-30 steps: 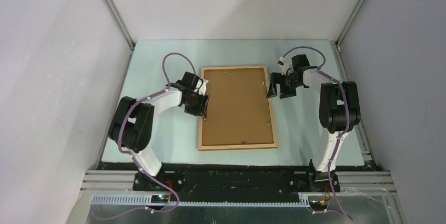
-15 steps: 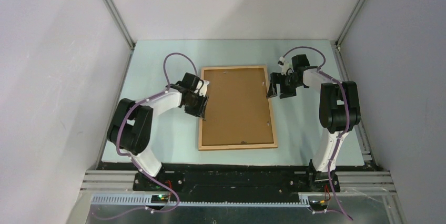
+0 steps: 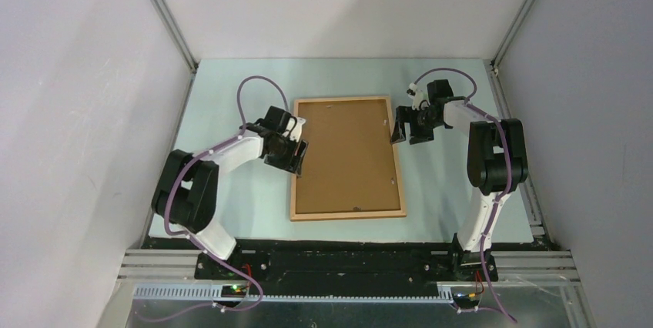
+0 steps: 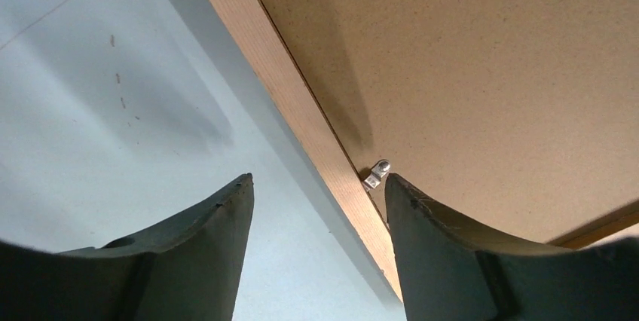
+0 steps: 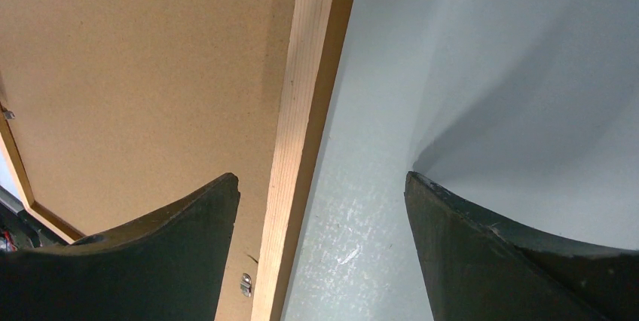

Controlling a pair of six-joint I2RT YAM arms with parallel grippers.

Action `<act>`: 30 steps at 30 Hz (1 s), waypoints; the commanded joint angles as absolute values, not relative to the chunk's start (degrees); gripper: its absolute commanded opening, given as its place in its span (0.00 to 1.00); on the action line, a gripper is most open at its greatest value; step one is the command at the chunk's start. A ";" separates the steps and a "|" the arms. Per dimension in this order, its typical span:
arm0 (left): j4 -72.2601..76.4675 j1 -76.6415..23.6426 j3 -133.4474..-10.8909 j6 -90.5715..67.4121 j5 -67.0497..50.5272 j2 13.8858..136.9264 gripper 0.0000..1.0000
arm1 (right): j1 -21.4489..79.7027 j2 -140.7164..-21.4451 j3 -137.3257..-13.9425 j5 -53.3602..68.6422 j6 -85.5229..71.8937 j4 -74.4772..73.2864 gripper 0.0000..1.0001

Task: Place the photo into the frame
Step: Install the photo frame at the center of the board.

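On the pale table [image 3: 231, 89], midway between your two arms, the frame [image 3: 346, 213] lies flat with its back up. A plain brown backing board [image 3: 346, 155] fills it. The photo is nowhere in view; you cannot tell whether it sits under that board.

Your left gripper [image 3: 296, 157] hovers at the frame's left rail, its jaws apart and holding nothing. Seen from the left wrist, its fingers stand either side of the rail, and a small metal tab [image 4: 376, 174] sits just off the inner fingertip. Your right gripper [image 3: 402, 126] hangs over the far part of the right rail, its jaws wide and empty, with the rail running up between the fingers.

The frame looks light and stiff, with thin wooden rails. Lying flat, it probably offers little edge to get under. A hold across one rail, near its middle, seems safest. The board looks thin and may flex. The tabs are tiny, so a fingertip could easily slip off them.
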State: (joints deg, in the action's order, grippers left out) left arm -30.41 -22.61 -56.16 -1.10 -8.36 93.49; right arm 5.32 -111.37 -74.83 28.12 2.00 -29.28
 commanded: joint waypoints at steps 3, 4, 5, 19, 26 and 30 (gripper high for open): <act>-30.64 -22.57 -59.02 1.14 -6.24 89.73 0.73 | 5.72 -111.99 -77.78 26.86 2.92 -30.18 0.84; -30.60 -22.41 -59.39 1.19 -6.04 89.84 0.73 | 5.76 -111.98 -78.13 26.75 2.95 -30.40 0.84; -30.59 -22.19 -60.20 1.11 -5.97 90.10 0.73 | 5.81 -112.02 -78.55 26.55 3.13 -30.58 0.84; -29.91 -20.40 -73.72 -1.42 -3.99 102.95 0.65 | 5.79 -116.86 -88.32 25.27 2.77 -33.96 0.84; -29.12 -18.87 -76.13 -3.25 -3.20 107.06 0.54 | 5.84 -120.30 -93.81 25.19 2.09 -35.14 0.84; -28.25 -18.31 -75.39 -3.97 -4.36 108.65 0.48 | 5.86 -122.11 -95.83 24.39 1.24 -34.93 0.84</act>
State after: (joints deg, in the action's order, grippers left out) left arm -30.30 -19.00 -74.06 -2.42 -4.40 107.74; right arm 5.76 -120.22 -92.09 25.30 2.33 -34.52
